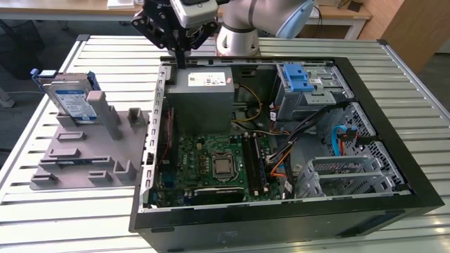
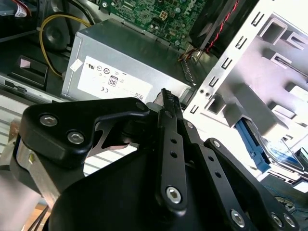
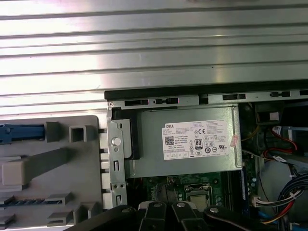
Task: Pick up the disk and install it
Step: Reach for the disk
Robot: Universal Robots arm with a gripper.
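An open computer case (image 1: 281,221) is laid on its side on the slatted metal tabletop (image 1: 302,48). Inside it, a grey power supply (image 1: 200,100) is seen at 11 o'clock from the case's centre in the exterior view. A green motherboard (image 1: 211,158) with its processor socket (image 1: 223,167) lies at 7 o'clock. A metal drive bay (image 1: 313,97) topped by a blue latch piece (image 1: 296,79) is placed at 1 o'clock. Below the bay, loose wires (image 1: 281,158) and a thin blue cable (image 1: 342,138) are strung across the floor of the case.

Outside the case, at 9 o'clock, a grey fixture (image 1: 84,153) with several slots and posts is set on the tabletop. The disk (image 1: 70,97) is held upright on edge in the fixture's far end, at 10 o'clock from the case, its white-and-blue label turned to the camera. It is well apart from the gripper.

The gripper (image 1: 181,64) is seen above the case's far wall, over the power supply's far corner, at 11 o'clock. Its fingers are drawn together to a narrow point, and nothing is held between them. In the second wrist view the gripper (image 3: 166,209) (image 2: 166,96) is shown over the labelled power supply (image 3: 187,149) (image 2: 130,57), with no contact visible.
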